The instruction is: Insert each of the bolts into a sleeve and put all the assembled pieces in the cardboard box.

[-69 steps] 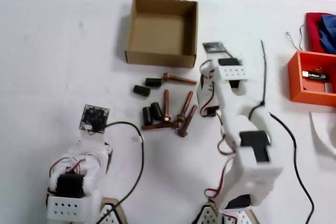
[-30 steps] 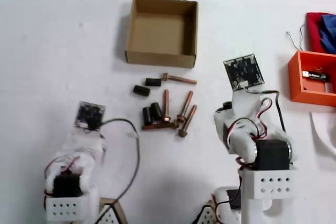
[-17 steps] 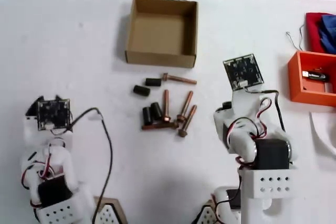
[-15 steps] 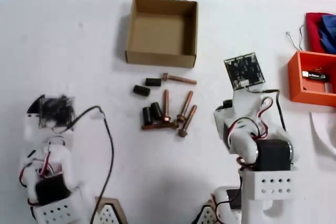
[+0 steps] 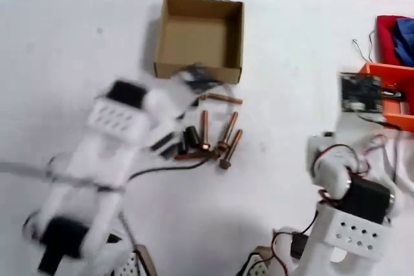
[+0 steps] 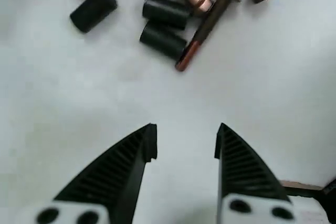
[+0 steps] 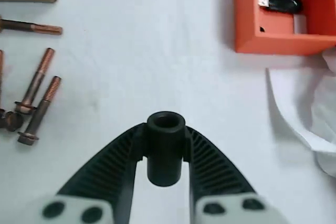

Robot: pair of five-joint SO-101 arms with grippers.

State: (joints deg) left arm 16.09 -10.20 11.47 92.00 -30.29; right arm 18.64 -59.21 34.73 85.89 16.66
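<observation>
My right gripper is shut on a black sleeve, held upright and off the table beside the orange box. My left gripper is open just above the white table, a short way from the pile. Ahead of it lie black sleeves and copper bolts. In the high view the left arm stretches over the sleeves, with the bolts beside it. The cardboard box sits behind the pile, nothing inside it. More bolts lie on the table in the right wrist view.
The orange box holds a small black item and stands at the right edge beside red and blue cloth. White sheeting lies near the orange box. The right arm stands at the front right.
The left arm has swung from the front left out over the pile of sleeves and bolts. The right arm has shifted right toward the orange box.
</observation>
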